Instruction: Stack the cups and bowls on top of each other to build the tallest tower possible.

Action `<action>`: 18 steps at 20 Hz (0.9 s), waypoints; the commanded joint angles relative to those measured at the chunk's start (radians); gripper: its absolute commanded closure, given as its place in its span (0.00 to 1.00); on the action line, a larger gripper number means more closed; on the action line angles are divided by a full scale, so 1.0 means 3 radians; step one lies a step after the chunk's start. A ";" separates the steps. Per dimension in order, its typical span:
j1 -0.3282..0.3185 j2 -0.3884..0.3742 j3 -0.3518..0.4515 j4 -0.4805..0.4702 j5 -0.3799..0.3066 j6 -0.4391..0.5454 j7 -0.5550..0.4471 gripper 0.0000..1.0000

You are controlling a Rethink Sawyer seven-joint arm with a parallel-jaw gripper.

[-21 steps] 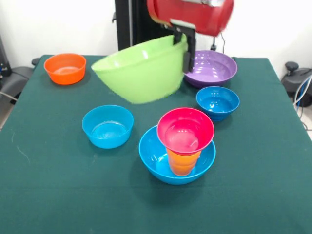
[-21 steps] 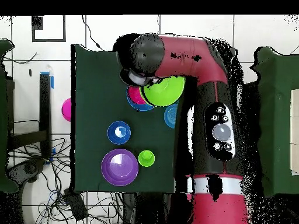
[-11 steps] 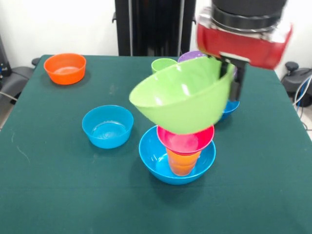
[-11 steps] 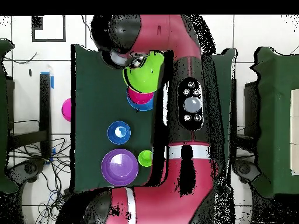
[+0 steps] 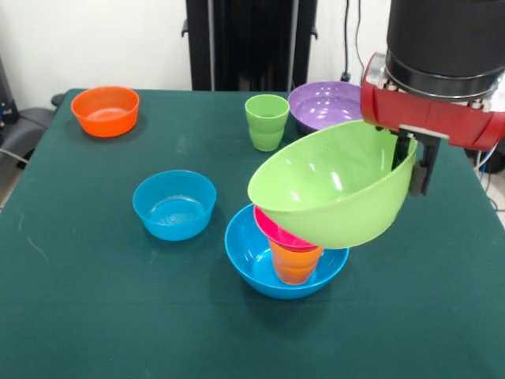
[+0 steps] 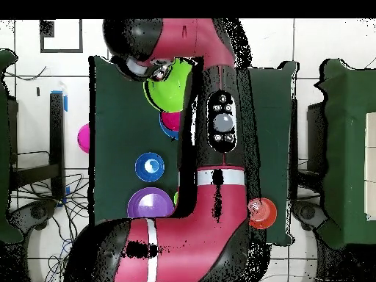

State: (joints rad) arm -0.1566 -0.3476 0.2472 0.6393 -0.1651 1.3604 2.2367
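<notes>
Bowls (image 5: 174, 204) on green table (image 5: 95, 316)

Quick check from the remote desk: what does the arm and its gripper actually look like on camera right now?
The arm is glossy red with black joint sections; its wrist is a black cylinder with a silver ring above a red housing. The gripper is black. From overhead, a black panel with round buttons sits on the arm, and a white band circles it lower down.

Red-and-black arm descending from above, wrist vertical; its pincer (image 5: 416, 162) is clamped on the rim of the tilted lime green bowl (image 5: 335, 193), held aloft.
</notes>
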 commanded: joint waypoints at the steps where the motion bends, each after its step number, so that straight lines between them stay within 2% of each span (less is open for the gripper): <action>1: -0.0017 -0.0121 -0.0152 0.0449 0.0056 -0.0127 0.0623 1.00; 9: -0.0012 -0.0536 -0.0402 0.1170 0.0148 -0.0360 0.0553 1.00; 13: 0.0023 -0.0671 -0.0499 0.1501 0.0208 -0.0523 0.0587 1.00; 18: 0.0066 -0.0708 -0.0583 0.1733 0.0291 -0.0712 0.0609 1.00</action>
State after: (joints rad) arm -0.1570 -0.5220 0.0841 0.9582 -0.0951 1.2324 2.2367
